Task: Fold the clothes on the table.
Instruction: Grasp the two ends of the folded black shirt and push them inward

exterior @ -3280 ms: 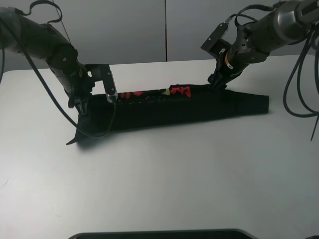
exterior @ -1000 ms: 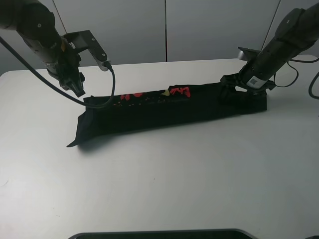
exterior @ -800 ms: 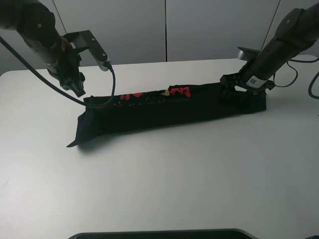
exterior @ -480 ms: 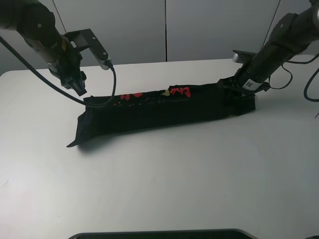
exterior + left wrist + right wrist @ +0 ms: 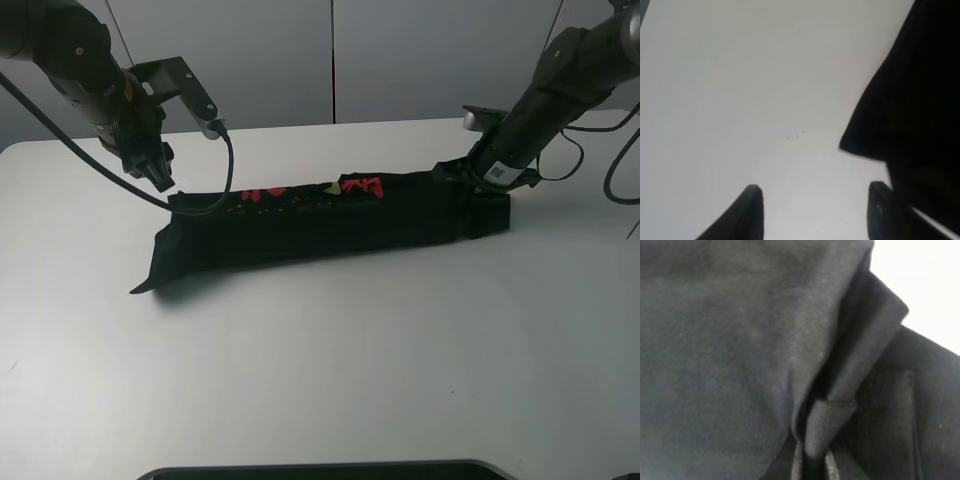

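The clothes [image 5: 320, 220], a black T-shirt folded into a long narrow strip with red and yellow print along its far edge, lie across the white table [image 5: 320, 350]. My right gripper [image 5: 468, 180] is shut on the strip's right end, which is bunched and raised a little. The right wrist view is filled with black cloth [image 5: 740, 340], with a pinched fold [image 5: 815, 440] at the jaws. My left gripper [image 5: 160, 178] hovers open just behind the strip's left end. Its fingertips [image 5: 752, 200] frame bare table [image 5: 740, 75], with the cloth [image 5: 920, 100] beside one finger.
Grey wall panels [image 5: 330, 60] stand behind the table's far edge. A dark flat object [image 5: 320, 470] lies at the near edge. A black cable [image 5: 225, 190] from the left arm droops over the shirt's left part. White tabletop stretches in front of the strip.
My right gripper has shut on the shirt's right end and drawn it left, shortening the strip. The left arm has risen and its gripper has opened wider.
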`<state>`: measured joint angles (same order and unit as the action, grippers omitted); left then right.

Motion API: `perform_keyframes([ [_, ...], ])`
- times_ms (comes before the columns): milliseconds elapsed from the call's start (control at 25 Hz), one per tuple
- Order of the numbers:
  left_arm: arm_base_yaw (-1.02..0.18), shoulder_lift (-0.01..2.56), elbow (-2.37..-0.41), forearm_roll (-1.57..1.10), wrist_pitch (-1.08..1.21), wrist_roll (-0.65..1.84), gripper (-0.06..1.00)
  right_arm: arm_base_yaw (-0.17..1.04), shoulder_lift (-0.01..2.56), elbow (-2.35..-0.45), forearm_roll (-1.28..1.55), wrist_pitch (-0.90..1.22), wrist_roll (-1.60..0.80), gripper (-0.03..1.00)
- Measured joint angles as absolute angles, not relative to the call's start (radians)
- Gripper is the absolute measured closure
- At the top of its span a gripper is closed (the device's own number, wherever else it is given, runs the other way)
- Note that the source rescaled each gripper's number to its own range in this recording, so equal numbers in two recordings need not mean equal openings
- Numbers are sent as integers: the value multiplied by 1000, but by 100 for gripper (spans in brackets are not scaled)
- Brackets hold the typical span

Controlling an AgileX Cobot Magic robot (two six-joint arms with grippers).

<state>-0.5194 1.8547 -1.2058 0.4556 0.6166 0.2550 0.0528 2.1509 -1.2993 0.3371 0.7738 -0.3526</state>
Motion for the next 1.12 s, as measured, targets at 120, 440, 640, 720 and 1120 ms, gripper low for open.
perform_keyframes([
  [120,-519,1855,-1206,456,617,255,35,-43,2089,-1294,235,775,-318,93],
  [440,-519,1855,-1206,456,613,255,35,-164,1803,-1294,286,959,-362,93],
  [640,-519,1855,-1206,452,613,255,35,-52,1761,-1293,566,1074,-495,93],
  [720,-519,1855,-1206,447,613,255,35,39,1768,-1292,604,1045,-505,93],
  [1120,-519,1855,-1206,419,640,255,35,379,2036,-1292,825,766,-525,93],
])
